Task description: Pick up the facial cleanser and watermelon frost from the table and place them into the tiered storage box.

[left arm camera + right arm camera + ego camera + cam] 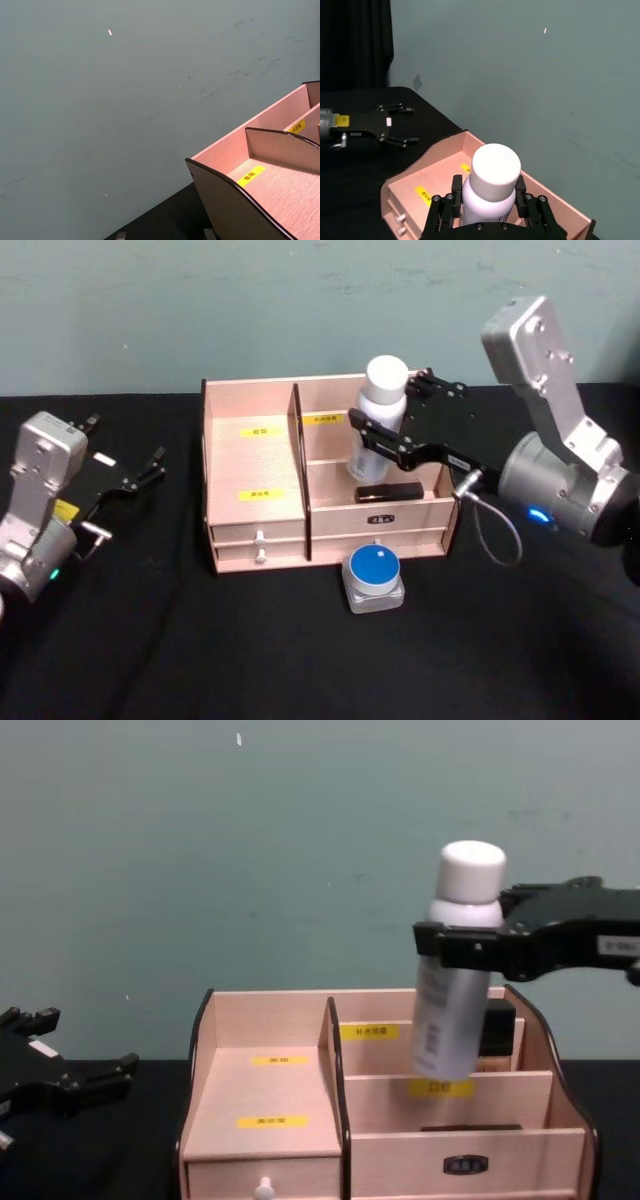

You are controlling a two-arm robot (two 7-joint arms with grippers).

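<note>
The facial cleanser (pixel 383 405), a white bottle with a white cap, hangs slightly tilted over the right half of the tiered storage box (pixel 255 455). My right gripper (pixel 378 440) is shut on its body just below the cap. In the chest view the facial cleanser (pixel 455 980) has its base still above the right rear tiers of the tiered storage box (pixel 270 1090). The watermelon frost (pixel 375 577), a small grey case with a round blue lid, lies on the table just in front of the box. My left gripper (pixel 125 445) rests open at the far left.
A flat black item (pixel 388 492) lies in the box's right front tier. The wide left compartment (pixel 280 185) holds nothing but yellow labels. Black cloth covers the table, and a green wall stands close behind the box.
</note>
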